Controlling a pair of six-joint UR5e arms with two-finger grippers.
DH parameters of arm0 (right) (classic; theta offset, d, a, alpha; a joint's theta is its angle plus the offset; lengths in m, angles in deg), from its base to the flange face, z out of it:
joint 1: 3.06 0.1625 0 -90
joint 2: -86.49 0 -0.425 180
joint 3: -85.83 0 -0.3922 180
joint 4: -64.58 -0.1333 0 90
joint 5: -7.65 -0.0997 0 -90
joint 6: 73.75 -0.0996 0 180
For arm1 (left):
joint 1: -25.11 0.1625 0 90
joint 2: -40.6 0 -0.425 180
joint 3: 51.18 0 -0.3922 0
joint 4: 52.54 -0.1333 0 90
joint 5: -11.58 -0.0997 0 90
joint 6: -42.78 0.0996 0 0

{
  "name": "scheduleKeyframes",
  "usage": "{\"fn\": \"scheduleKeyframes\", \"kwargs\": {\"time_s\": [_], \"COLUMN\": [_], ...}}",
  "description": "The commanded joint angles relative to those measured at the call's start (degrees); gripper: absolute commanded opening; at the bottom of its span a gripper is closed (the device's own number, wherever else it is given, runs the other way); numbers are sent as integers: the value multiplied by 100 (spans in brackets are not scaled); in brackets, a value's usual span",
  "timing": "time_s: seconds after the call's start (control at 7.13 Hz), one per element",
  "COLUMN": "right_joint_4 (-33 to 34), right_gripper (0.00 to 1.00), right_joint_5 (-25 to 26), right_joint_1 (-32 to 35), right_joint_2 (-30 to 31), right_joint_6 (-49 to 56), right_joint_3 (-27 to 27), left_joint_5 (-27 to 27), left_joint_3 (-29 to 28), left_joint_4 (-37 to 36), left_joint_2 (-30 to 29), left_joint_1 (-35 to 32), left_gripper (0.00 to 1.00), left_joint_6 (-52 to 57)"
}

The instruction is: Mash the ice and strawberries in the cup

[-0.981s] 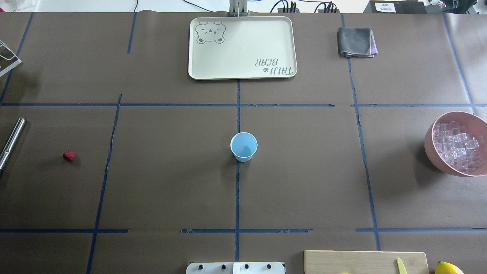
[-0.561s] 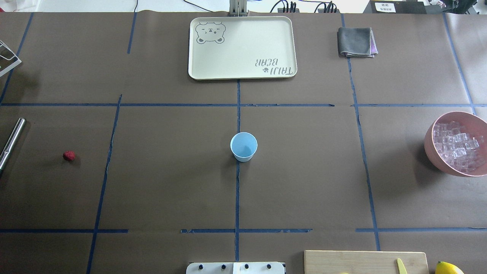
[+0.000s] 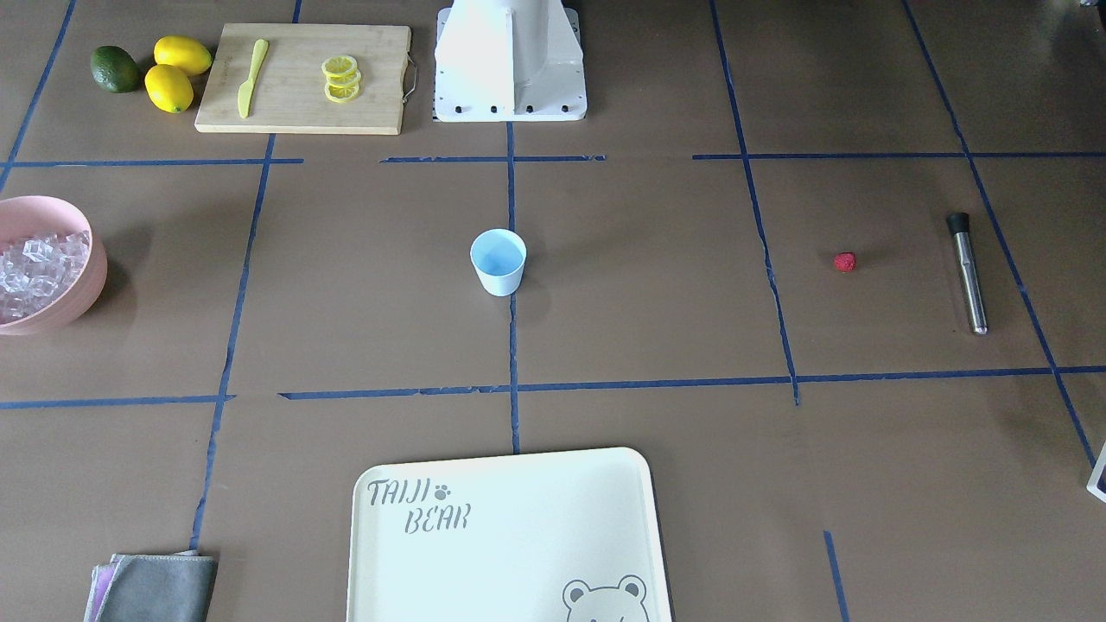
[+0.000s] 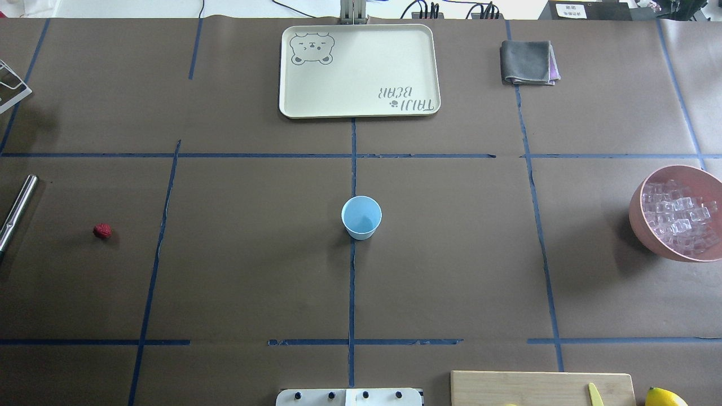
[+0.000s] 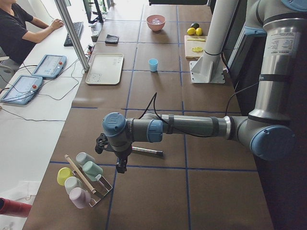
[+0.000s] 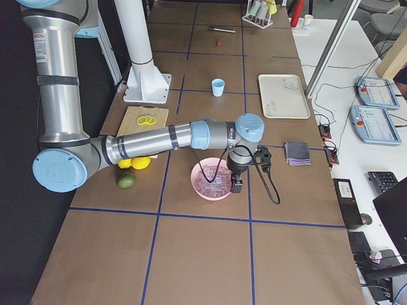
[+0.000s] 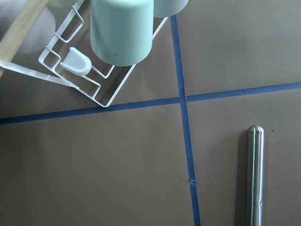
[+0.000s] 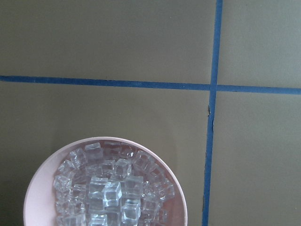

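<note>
Near edge: cutting board point(image 4: 541, 388) by the robot's base. Mid-table — cup point(image 4: 361, 217) upright on the centre tape line. Strawberry point(image 4: 102, 230) lies well off to the robot's left, near a steel muddler point(image 4: 17, 210). Ice point(image 4: 677, 217) heaped in pink bowl point(image 4: 640, 231) at right edge. Right gripper point(image 6: 236, 185) hangs above that bowl, left gripper point(image 5: 120, 165) near the muddler — finger spacing of either: cannot tell. Far side: tray point(image 4: 359, 70).

Left arm point(image 5: 192, 125) and right arm point(image 6: 152, 141) stretch outward, roughly level.
Left gripper point(image 5: 118, 166) and right gripper point(image 6: 236, 185) point down; jaw state unreadable.
</note>
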Motion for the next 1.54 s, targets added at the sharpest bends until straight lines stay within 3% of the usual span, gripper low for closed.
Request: {"fn": "scheduleKeyframes", "kwargs": {"time_s": [0.0, 0.14, 0.28, 0.56, 1.4], "right_joint_4": [-1653, -2411, -2705, -2726, -2735], "right_gripper": [97, 95, 93, 90, 89], "right_joint_5": [49, 162, 181, 503, 576], "right_joint_1": [-684, -1035, -1187, -1582, -2084], "right_joint_2": [861, 1152, 1242, 1225, 935], "right_joint_6": [-1877, -2782, -3418, -4151, -4444], "right_joint_3": [263, 254, 254, 245, 27], "left_joint_5": [-3, -3, -12, -3, 6], "left_joint_3": [-7, -15, -16, -7, 2], "left_joint_4": [1, 1, 1, 1, 9], "left_joint_2": [2, 2, 2, 2, 2], "left_joint_1": [0, 9, 0, 9, 0], "left_gripper": [100, 100, 100, 100, 100], "left_joint_6": [0, 0, 0, 0, 0]}}
